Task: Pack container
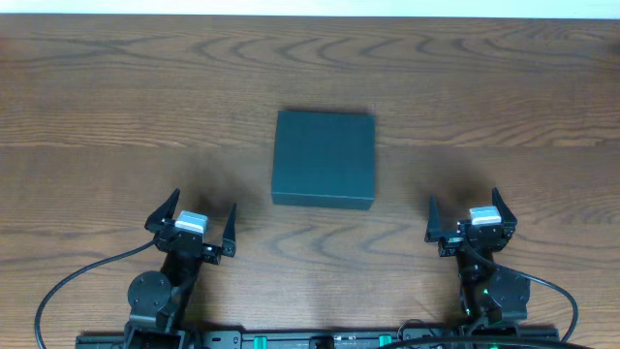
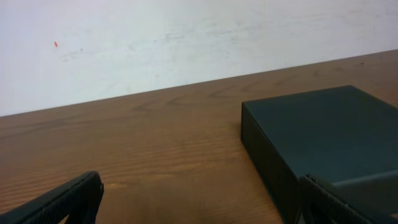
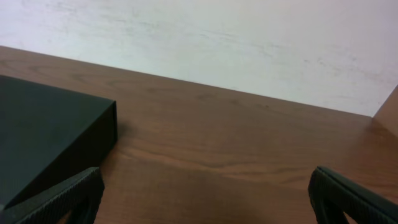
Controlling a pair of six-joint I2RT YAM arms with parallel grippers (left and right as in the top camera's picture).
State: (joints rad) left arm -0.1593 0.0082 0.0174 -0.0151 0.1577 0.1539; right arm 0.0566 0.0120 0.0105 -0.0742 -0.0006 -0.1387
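The container is a dark teal-green square box with its lid shut, lying flat at the middle of the wooden table. It also shows at the right of the left wrist view and at the left of the right wrist view. My left gripper is open and empty, near the front edge, left of and nearer than the box. My right gripper is open and empty, right of and nearer than the box. Both sets of fingers show spread wide in the left wrist view and the right wrist view.
The wooden table stretches to a white wall at the back. Black cables run from the arm bases along the front edge. No other objects show.
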